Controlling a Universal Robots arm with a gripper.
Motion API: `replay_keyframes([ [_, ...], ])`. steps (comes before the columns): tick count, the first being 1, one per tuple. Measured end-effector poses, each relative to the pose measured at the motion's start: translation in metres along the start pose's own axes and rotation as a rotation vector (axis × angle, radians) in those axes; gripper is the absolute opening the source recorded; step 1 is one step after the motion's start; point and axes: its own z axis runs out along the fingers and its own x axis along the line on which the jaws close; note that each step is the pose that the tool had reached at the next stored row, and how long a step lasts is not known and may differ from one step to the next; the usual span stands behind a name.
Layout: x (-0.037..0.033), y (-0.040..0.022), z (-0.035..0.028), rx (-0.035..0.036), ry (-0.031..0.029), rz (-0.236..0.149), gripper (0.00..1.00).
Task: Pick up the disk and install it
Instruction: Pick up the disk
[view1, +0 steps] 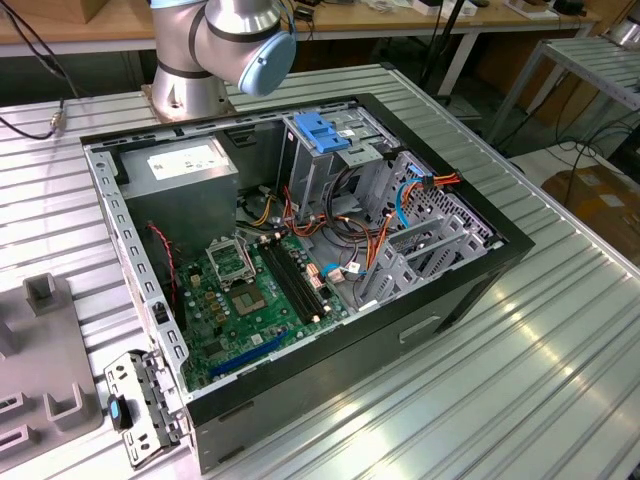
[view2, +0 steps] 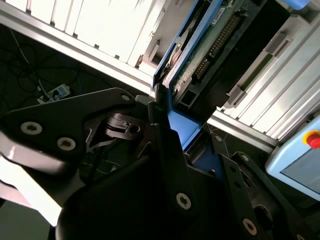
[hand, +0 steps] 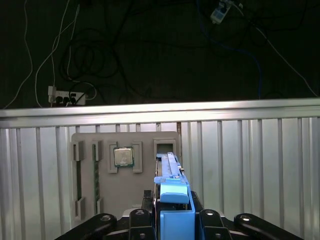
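The exterior view looks obliquely down over the ribbed aluminium desk (view1: 560, 340) onto the open black computer case (view1: 330, 395), with a grey slotted plastic tray (view1: 55, 345) at the exterior view's left. Both wrist views sit close behind the black gripper (hand: 172, 227). The first wrist view faces down onto that same tray and desk, while the second wrist view looks along the blue-railed metal disk (view2: 200, 45).

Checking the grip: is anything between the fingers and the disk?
Nothing. In both wrist views the gripper has its fingers pressed straight on the disk, at its blue side rails, with no cable between.
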Motion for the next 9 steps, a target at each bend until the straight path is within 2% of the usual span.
replay_keyframes([
  [9,0.0001,-0.0001,-0.0036,0.0001,-0.0001,0.0,0.37],
])
